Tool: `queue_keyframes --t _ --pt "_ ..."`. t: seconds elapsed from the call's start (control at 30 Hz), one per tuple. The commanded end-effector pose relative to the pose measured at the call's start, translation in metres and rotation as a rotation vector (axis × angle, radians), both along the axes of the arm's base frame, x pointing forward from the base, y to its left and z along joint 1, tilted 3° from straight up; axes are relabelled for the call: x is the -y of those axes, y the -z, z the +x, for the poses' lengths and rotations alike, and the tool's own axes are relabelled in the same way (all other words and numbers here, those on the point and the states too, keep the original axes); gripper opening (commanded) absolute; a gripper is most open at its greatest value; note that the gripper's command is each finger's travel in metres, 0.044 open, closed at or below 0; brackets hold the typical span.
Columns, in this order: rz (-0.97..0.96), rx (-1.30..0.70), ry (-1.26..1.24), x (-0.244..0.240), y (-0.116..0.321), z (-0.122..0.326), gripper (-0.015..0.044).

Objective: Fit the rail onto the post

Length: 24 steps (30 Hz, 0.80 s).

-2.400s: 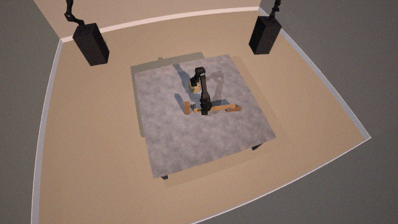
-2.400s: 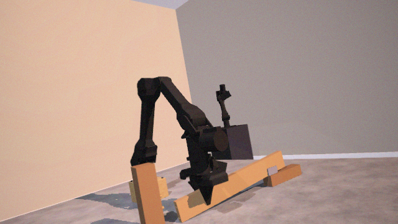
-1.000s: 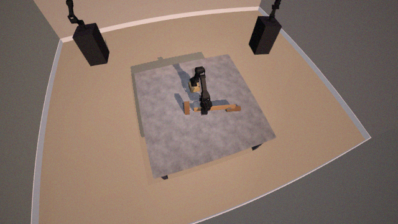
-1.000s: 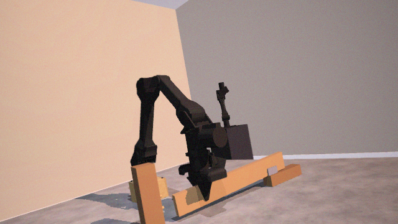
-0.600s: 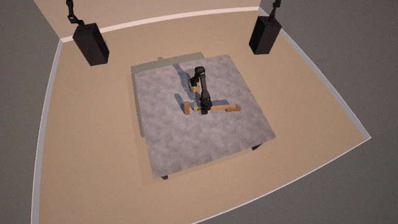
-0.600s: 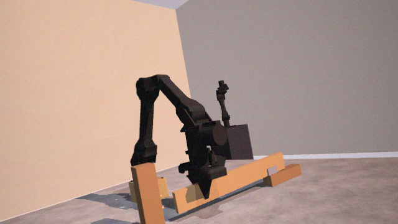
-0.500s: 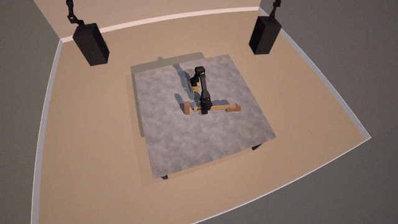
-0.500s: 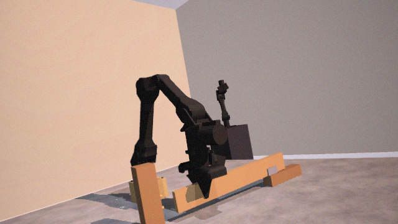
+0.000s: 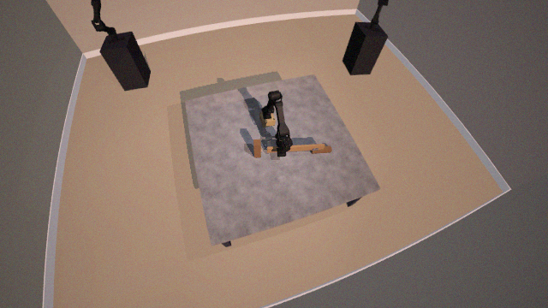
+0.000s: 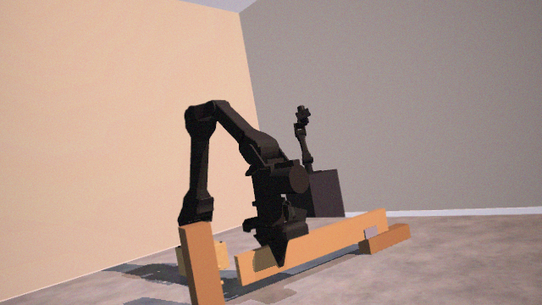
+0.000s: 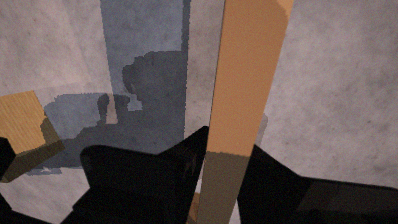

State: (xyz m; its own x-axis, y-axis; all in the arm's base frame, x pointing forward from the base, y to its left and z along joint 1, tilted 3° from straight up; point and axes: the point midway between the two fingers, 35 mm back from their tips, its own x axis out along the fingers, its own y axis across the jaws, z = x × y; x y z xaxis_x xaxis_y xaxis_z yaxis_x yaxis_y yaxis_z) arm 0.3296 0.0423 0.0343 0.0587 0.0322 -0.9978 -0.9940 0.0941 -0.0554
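The orange-brown rail (image 9: 306,148) (image 10: 330,235) (image 11: 245,75) is held by my gripper (image 10: 280,263) (image 11: 219,133), which is shut across its thickness near the near end. That end is raised off the table and looks close to level; exact tilt is unclear. The far end is at the bracket (image 10: 371,231) on the footboard block (image 9: 328,150) (image 10: 387,240). The post (image 9: 257,148) (image 10: 203,263) stands upright beyond the near end, with a gap between them. One small peg (image 10: 222,282) shows beside the post; the other peg and the rail's holes cannot be made out.
A light wooden block (image 9: 269,122) (image 10: 222,255) (image 11: 22,122) stands by my arm's base, to the side of the rail. My arm arches over from there. The grey table (image 9: 257,197) carries everything. Two dark pedestals (image 9: 126,62) (image 9: 365,49) with other arms stand off the table.
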Motion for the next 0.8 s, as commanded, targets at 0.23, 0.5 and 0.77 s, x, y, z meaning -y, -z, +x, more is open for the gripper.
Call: queue_keyframes --t 0.23,0.5,0.77 --pt "0.007 0.019 -0.003 -0.0004 -0.0101 0.0039 0.0000" --pt "0.007 0.019 -0.003 -0.0005 -0.0063 0.0039 0.0000" --pt "0.007 0.019 -0.003 -0.0008 -0.0023 0.0030 0.0000"
